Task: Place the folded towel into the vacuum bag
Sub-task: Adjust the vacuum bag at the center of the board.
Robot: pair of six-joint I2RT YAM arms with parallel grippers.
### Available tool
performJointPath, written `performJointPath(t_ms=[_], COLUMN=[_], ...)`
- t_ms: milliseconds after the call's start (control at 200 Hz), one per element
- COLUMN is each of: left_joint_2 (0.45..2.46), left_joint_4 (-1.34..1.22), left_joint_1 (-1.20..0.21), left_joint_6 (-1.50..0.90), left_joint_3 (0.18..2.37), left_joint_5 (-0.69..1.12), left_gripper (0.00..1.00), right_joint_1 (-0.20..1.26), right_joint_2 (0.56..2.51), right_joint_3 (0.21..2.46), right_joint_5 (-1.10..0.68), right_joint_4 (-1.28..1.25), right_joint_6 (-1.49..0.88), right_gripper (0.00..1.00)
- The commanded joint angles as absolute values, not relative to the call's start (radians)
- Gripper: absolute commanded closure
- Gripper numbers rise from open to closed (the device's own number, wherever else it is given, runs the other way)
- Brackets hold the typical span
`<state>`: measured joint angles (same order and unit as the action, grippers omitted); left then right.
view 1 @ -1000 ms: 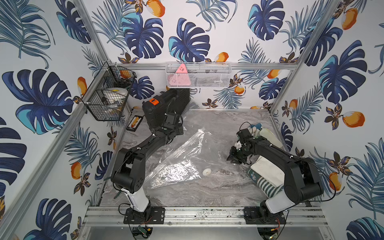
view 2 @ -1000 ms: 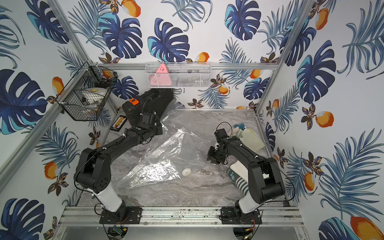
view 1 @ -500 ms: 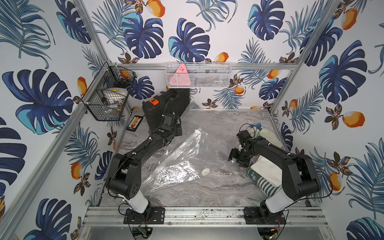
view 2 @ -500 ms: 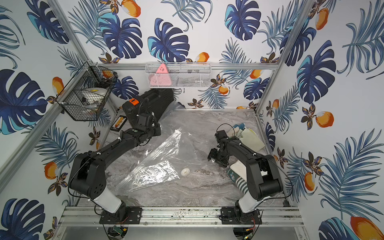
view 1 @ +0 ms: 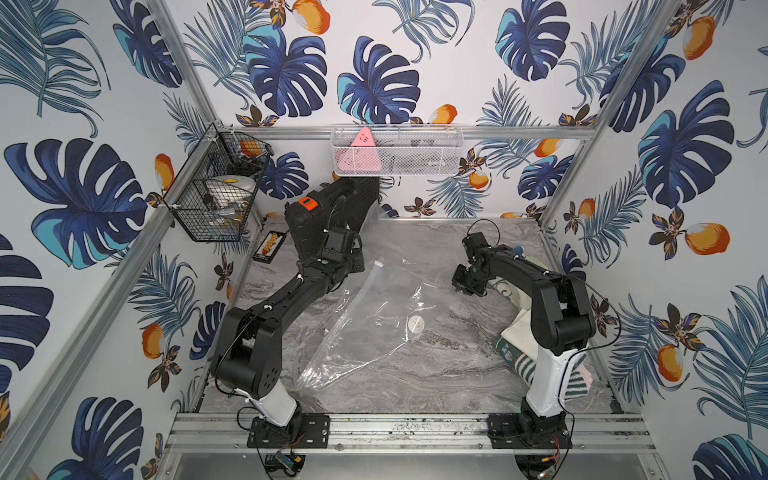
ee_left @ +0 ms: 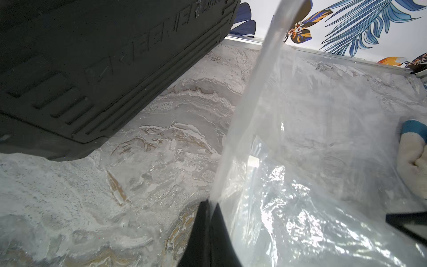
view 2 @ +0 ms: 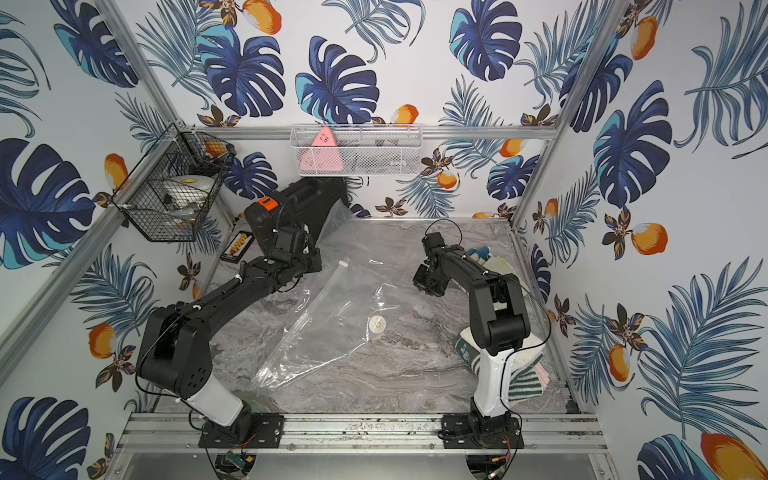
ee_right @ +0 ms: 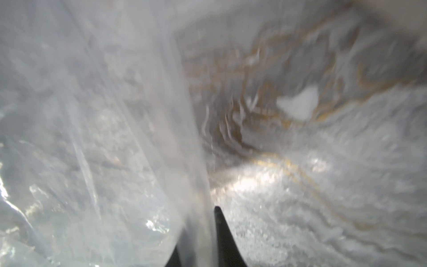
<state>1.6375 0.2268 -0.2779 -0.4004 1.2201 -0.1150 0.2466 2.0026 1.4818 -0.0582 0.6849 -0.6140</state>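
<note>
**Top views.** Bright, even, diffuse light from overhead. Colours are clean and focus is sharp throughout. Shadows on the marbled tabletop (view 1: 436, 374) are soft and faint. The aluminium frame posts (view 1: 618, 95) splay outward toward the picture edges, a wide-angle distortion.

**Vacuum bag (view 1: 365, 332).** Small white glints on its creases in both top views.

**Left wrist view.** The tabletop is in focus. Strong glare patches sit on the bag's film. The black case (ee_left: 92, 69) is dim, in shade. The nearest plastic is soft and hazy.

**Right wrist view.** Blurred and smeared all over. One bright glare patch on the tabletop. The bag film looks milky.
</note>
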Motion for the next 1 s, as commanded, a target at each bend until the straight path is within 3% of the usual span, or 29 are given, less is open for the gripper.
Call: performJointPath(t_ms=[0,80,130,280,370,495,796,901,996], left_joint_2=[1.629,1.628,1.618,1.569,1.529,1.549,1.634,1.683,1.717], left_joint_4=[0.248,0.334,0.394,0.575,0.6,0.61,0.478,0.427,0.393], left_joint_1=[-0.273,-0.271,-0.271,-0.272,-0.286,-0.309,-0.329,-0.33,-0.338], left_joint_6=[-0.408,-0.429,-0.437,-0.419,-0.394,-0.398,-0.424,-0.448,-0.464], left_joint_3=[1.24,1.275,1.287,1.303,1.249,1.144,0.995,0.985,0.978], left_joint_5=[-0.124,-0.121,-0.112,-0.05,0.017,0.121,0.136,0.178,0.194], left_gripper=[0.96,0.68,0.55,0.29,0.23,0.22,0.27,0.35,0.47], right_joint_1=[0.222,0.199,0.191,0.173,0.167,0.163,0.15,0.144,0.136], right_joint_2=[2.072,2.14,2.173,2.195,2.191,2.186,2.207,2.209,2.211], right_joint_3=[1.564,1.638,1.671,1.656,1.63,1.603,1.591,1.585,1.575], right_joint_5=[0.081,0.031,0.008,-0.023,-0.051,-0.061,-0.096,-0.101,-0.111], right_joint_4=[0.673,0.679,0.702,0.68,0.664,0.647,0.644,0.641,0.635], right_joint_6=[-0.584,-0.58,-0.581,-0.589,-0.594,-0.597,-0.609,-0.61,-0.617], right_gripper=[0.82,0.8,0.79,0.78,0.78,0.77,0.77,0.77,0.78])
